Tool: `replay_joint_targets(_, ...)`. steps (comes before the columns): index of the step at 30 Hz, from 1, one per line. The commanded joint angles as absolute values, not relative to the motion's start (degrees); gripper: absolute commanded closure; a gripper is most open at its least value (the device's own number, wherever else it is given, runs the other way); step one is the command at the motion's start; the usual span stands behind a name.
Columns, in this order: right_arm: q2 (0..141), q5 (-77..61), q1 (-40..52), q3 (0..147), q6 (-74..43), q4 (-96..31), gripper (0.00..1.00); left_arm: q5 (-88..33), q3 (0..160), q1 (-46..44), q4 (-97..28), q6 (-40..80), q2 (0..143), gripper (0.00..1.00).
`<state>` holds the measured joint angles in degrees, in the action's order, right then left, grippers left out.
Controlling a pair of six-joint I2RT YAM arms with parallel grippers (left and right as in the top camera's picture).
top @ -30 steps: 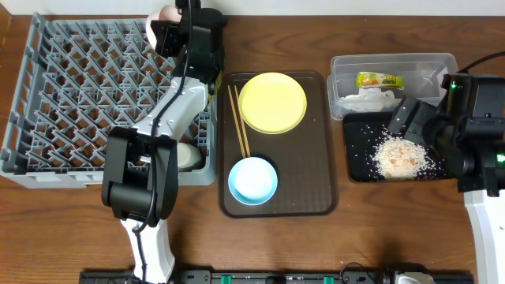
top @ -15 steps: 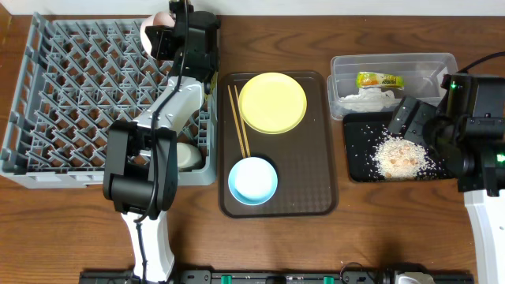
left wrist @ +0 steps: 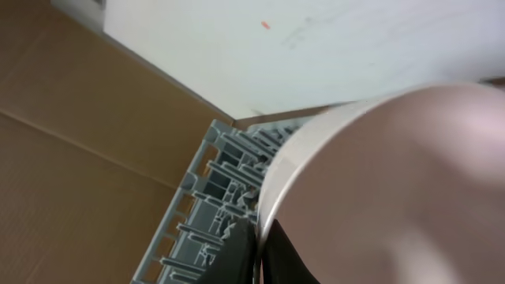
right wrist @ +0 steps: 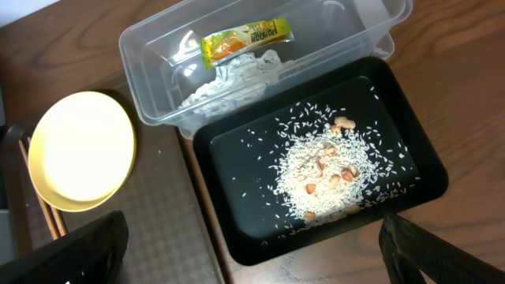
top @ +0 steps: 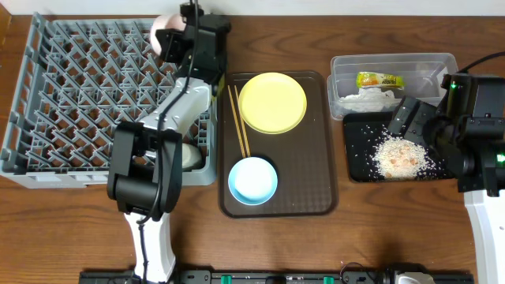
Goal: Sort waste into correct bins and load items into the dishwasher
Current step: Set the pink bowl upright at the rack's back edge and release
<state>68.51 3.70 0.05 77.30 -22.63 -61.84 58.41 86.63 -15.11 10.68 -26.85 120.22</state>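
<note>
Left gripper (top: 178, 33) is clamped tight on the rim of the white bowl (top: 163, 22), which has nudged slightly right over the far right corner of the dish rack (top: 71, 95), tipped on edge. Right gripper (top: 410, 118) gapes wide, empty, above the black tray (top: 359, 170).

place: a robot test lab, i'd say, dressed up as a kitchen clean-up station rather than a working kitchen.
arms: i see a left arm (top: 150, 181) and a right arm (top: 481, 158), white and black, rising from a black rail (top: 284, 278) along the near edge.
desk: a plain wood-grain desk (top: 379, 229) carries everything.
kitchen props: a grey dish rack (top: 87, 95), a brown serving tray (top: 316, 209), a clear tub (top: 442, 63) and a black tray (top: 359, 170).
surroundings: my left wrist view catches a bare white wall (left wrist: 316, 47) and a flat brown panel (left wrist: 71, 158) behind the rack; i can't tell its material.
</note>
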Motion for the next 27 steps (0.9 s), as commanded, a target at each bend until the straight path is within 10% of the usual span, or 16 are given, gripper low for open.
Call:
replay_joint_targets(1, 68.6, 4.5, -0.5, 77.9, -23.1, -61.8, 0.01, 58.5, 86.5, -15.3, 8.6, -25.2, 120.6, 0.92)
replay_joint_targets(17, 68.6, 4.5, -0.5, 77.9, -23.1, -61.8, 0.01, 56.1, 86.5, -18.7, -1.3, -16.6, 120.6, 0.83)
replay_joint_targets(27, 68.6, 4.5, -0.5, 77.9, -23.1, -61.8, 0.01, 56.0, 86.5, -22.0, -1.3, -16.6, 120.6, 0.57)
